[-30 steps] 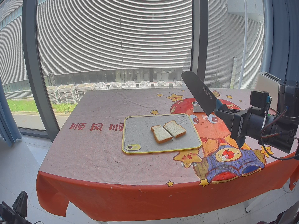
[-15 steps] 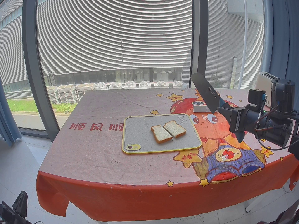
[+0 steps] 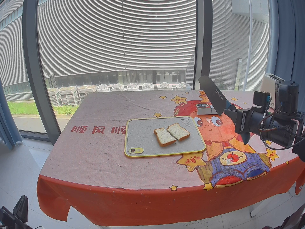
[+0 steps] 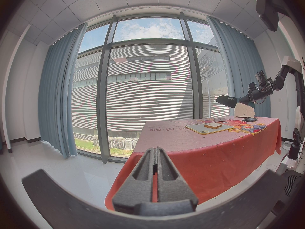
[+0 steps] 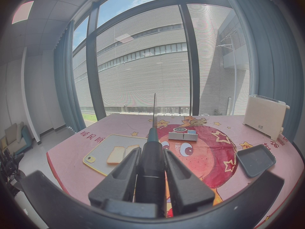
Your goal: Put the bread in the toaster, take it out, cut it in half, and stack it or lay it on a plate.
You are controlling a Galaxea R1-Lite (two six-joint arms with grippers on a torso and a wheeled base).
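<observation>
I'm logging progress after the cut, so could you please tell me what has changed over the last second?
The right gripper, still shut on the knife, drew back toward the robot's right, carrying the raised blade away from the cutting board. The two bread halves stayed side by side on the board.

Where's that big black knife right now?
In the head view the knife is up in the air on the robot's right, clamped in the right gripper, its blade tilted up, to the right of the cutting board with the two bread halves.
</observation>
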